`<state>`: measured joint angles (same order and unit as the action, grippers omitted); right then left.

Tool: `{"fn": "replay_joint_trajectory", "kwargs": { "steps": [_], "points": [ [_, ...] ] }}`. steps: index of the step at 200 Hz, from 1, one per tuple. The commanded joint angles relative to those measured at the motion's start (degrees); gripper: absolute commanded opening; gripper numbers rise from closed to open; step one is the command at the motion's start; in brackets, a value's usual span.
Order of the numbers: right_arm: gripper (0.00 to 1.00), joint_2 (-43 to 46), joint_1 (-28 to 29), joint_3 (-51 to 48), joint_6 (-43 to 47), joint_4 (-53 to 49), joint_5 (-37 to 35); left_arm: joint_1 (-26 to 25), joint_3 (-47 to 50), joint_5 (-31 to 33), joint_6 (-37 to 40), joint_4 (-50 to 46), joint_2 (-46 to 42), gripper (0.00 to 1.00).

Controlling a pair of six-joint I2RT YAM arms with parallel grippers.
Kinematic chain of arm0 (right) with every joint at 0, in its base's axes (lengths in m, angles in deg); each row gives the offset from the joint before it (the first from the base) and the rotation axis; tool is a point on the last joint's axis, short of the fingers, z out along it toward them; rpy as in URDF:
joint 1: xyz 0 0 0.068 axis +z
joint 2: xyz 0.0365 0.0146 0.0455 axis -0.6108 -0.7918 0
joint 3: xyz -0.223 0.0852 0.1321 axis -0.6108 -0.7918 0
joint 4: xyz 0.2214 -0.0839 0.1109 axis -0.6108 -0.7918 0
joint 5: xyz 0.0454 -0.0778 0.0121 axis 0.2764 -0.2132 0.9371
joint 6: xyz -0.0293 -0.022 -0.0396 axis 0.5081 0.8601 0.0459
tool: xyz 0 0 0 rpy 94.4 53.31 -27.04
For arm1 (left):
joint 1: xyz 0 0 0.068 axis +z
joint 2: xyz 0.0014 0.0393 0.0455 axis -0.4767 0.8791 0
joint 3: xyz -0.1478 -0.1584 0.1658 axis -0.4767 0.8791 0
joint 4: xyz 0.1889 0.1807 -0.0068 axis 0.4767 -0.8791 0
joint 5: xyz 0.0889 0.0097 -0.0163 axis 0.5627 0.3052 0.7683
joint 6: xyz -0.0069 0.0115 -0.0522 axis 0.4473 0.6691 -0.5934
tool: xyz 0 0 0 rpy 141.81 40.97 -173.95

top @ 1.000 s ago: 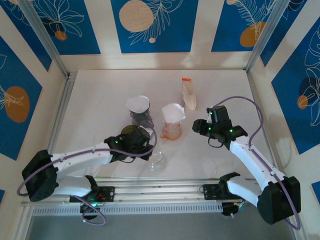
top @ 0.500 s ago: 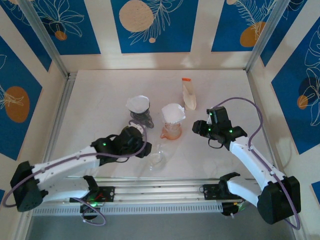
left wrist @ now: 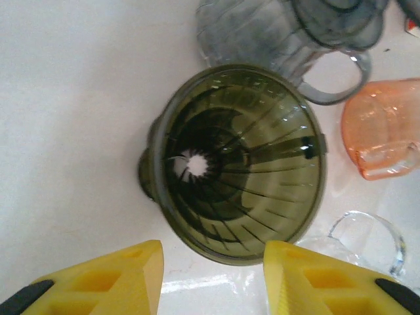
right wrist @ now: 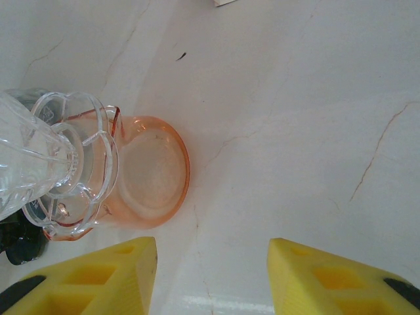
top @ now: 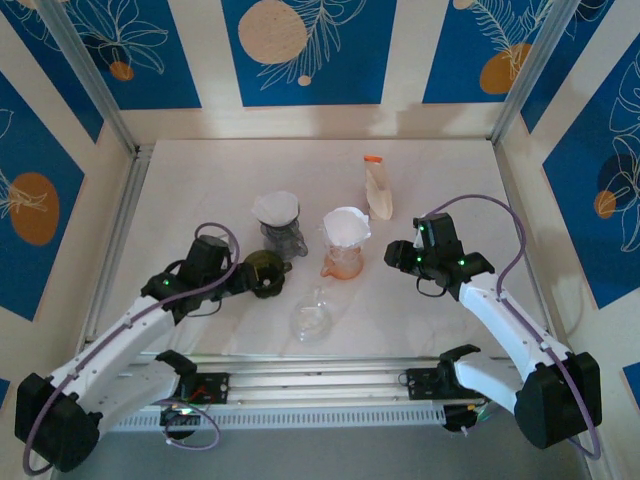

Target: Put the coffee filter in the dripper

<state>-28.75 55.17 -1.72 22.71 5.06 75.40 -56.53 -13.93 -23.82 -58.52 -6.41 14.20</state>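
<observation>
Left wrist view: the left gripper is seen with its yellow fingers spread apart and nothing held between them. Just ahead of the fingertips, a dark green dripper is set on the white table, with its empty mouth turned toward the camera. It is upright. Beyond it a grey dripper is found, and ahead to the right an orange jug and a clear glass jug. In the top external view, a white coffee filter is seated in the grey dripper, beyond the left gripper. A second filter is seated in the clear dripper on top of the orange jug, between the two grippers. The right gripper is likewise held open and empty, with the orange jug ahead and to the left of its fingers. A filter pack is stood farther back, beyond both grippers.
</observation>
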Motion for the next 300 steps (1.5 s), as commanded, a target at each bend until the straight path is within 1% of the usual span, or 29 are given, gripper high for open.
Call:
{"fn": "replay_joint_trajectory", "kwargs": {
  "steps": [1, 45, 58, 78, 131, 148, 178, 208, 233, 251, 262, 274, 300],
  "points": [
    [0.49, 0.9, -0.4, -0.4, 0.4, -0.4, 1.2, 2.4, 1.6, -3.5, 0.2, 1.4, 2.2, 0.44],
    [0.49, 0.8, -0.5, -0.2, 0.4, -0.3, 1.5, 3.1, 2.7, -2.3, 0.9, 6.6, 7.6, 0.45],
    [0.49, 0.8, -0.6, -0.1, 0.5, -0.4, 1.5, 3.7, 3.1, -2.2, 0.9, 7.8, 8.9, 0.43],
    [0.49, 0.8, -0.6, -0.1, 0.7, -0.5, 1.4, 4.0, 3.6, -2.3, 0.7, 9.3, 9.8, 0.35],
    [0.49, 0.5, -0.9, -0.2, 0.5, -0.2, 1.4, 4.1, 3.8, -2.8, 1.2, 9.4, 9.8, 0.06],
    [0.49, 0.6, -0.9, -0.2, 0.5, -0.1, 1.6, 4.1, 3.5, -2.7, 1.8, 8.4, 8.7, 0.00],
    [0.49, 0.6, -1.0, -0.1, 0.5, -0.3, 1.5, 4.1, 0.1, -2.9, 3.3, 4.1, 5.3, 0.00],
    [0.49, 0.7, -1.0, -0.1, 0.5, -0.3, 1.3, 4.1, -7.0, -4.8, 5.2, -3.1, 0.7, 0.00],
    [0.49, 0.6, -1.0, -0.3, 0.4, -0.1, 1.3, 4.1, -13.2, -8.7, 7.1, -9.7, -0.7, 0.00],
    [0.49, 0.6, -0.9, -0.4, 0.2, 0.2, 1.2, 3.8, -16.6, -14.0, 7.4, -12.7, -0.3, 0.00],
    [0.49, 0.6, -1.0, -0.3, 0.2, 0.2, 1.2, 2.8, -18.3, -16.9, 7.4, -14.3, 0.5, 0.00],
    [0.49, 0.6, -1.1, -0.3, 0.1, 0.3, 1.2, 0.0, -20.2, -18.3, 7.6, -15.4, 1.8, 0.00],
    [0.49, 0.5, -1.0, -0.4, -0.1, 0.3, 1.3, -9.7, -23.3, -16.1, 7.5, -16.7, 5.3, 0.00]
  ]
}}
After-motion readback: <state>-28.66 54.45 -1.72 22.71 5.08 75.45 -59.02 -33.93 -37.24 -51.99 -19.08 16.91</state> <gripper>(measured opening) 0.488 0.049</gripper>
